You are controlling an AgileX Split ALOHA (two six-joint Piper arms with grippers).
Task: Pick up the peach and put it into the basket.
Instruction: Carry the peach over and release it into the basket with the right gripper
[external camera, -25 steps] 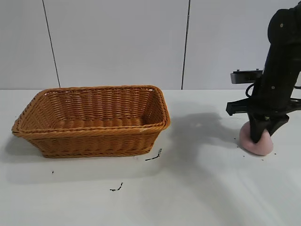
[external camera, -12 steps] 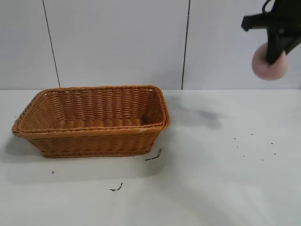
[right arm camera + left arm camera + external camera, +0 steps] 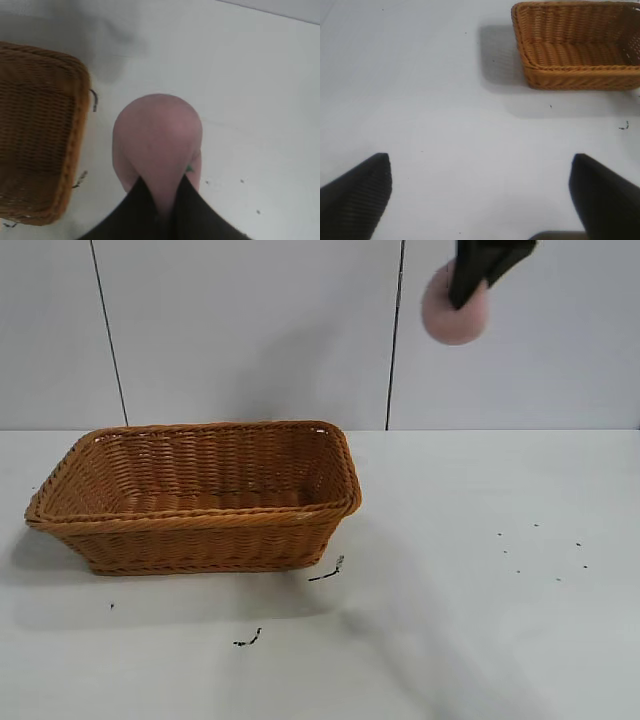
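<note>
My right gripper is shut on the pale-pink peach and holds it high above the table, to the right of the basket. In the right wrist view the peach sits pinched between the two black fingers, with the basket's corner below to one side. The orange-brown wicker basket stands empty at the table's left. My left gripper is open and empty over bare table, well away from the basket; it does not show in the exterior view.
Small dark specks and scraps lie on the white table, one by the basket's near right corner, one further forward, and scattered dots at the right. A grey panelled wall stands behind the table.
My right gripper has lifted the peach off the table at the right, raised it high, then carried it leftward toward the basket. The basket has not moved.
</note>
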